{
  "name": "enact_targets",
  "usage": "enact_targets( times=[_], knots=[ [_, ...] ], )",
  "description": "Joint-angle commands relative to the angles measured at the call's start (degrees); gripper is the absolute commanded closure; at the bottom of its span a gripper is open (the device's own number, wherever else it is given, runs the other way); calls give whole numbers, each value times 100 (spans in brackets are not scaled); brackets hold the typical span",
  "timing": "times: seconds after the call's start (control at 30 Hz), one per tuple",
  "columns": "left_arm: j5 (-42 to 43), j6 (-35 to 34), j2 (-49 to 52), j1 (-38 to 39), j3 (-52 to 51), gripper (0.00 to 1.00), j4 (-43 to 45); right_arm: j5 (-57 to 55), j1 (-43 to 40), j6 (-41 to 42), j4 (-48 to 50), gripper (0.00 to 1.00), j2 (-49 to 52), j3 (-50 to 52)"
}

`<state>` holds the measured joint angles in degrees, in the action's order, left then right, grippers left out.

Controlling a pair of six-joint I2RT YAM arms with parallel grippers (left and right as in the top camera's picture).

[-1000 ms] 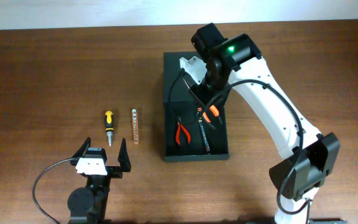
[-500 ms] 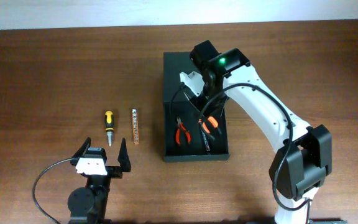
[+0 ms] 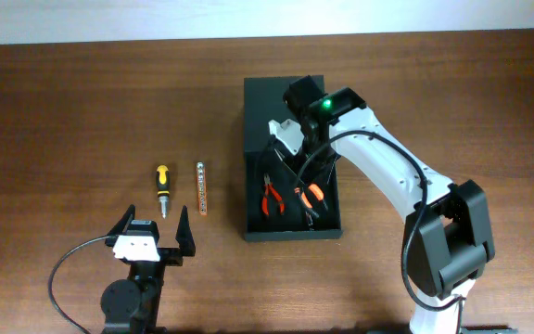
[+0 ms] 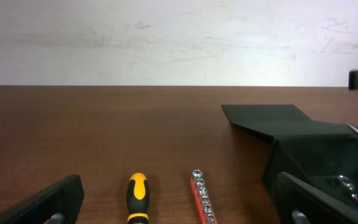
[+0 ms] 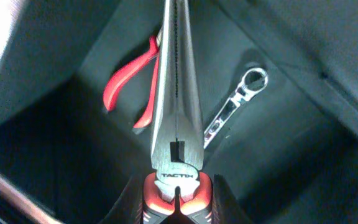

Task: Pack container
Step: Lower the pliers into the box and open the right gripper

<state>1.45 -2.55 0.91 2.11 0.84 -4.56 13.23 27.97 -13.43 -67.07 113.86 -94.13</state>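
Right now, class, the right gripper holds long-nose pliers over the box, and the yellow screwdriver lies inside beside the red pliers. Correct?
No. The yellow screwdriver lies on the table left of the box, as the overhead view shows; the rest holds.

My right arm (image 3: 387,176) is white-shelled with black joints and a green light (image 3: 325,105) glowing near its wrist, while my left gripper (image 3: 154,218) is black with a white block (image 3: 138,245) and a looping black cable (image 3: 54,269).

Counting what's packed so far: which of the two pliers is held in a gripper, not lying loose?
The long-nose pliers with orange-and-black handles, clamped in the right gripper; the red-handled pair lies loose in the container.
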Motion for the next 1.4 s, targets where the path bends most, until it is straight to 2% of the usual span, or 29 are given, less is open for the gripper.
enact_targets(
  times=[0.0, 0.47, 0.5, 0.57, 0.7, 1.07, 1.17, 1.37],
  knots=[
    [-39, 111, -24, -42, -33, 1, -20, 138, 63, 22, 203, 85, 9, 247],
    [-39, 111, -24, -42, -33, 1, -20, 138, 63, 24, 455, 84, 9, 525],
    [-39, 111, -24, -42, -33, 1, -20, 138, 63, 24, 459, 79, 9, 525],
    [-39, 111, -24, -42, -33, 1, -20, 138, 63, 24, 481, 75, 9, 525],
    [-39, 111, -24, -42, -33, 1, -20, 136, 63, 24, 516, 71, 9, 525],
    [-39, 111, -24, -42, -33, 1, -20, 136, 63, 24, 575, 70, 9, 525],
    [-39, 111, -24, -42, -33, 1, -20, 138, 63, 24, 581, 62, 9, 525],
    [-39, 111, -24, -42, -33, 1, -20, 138, 63, 24, 581, 57, 9, 525]
  ],
)
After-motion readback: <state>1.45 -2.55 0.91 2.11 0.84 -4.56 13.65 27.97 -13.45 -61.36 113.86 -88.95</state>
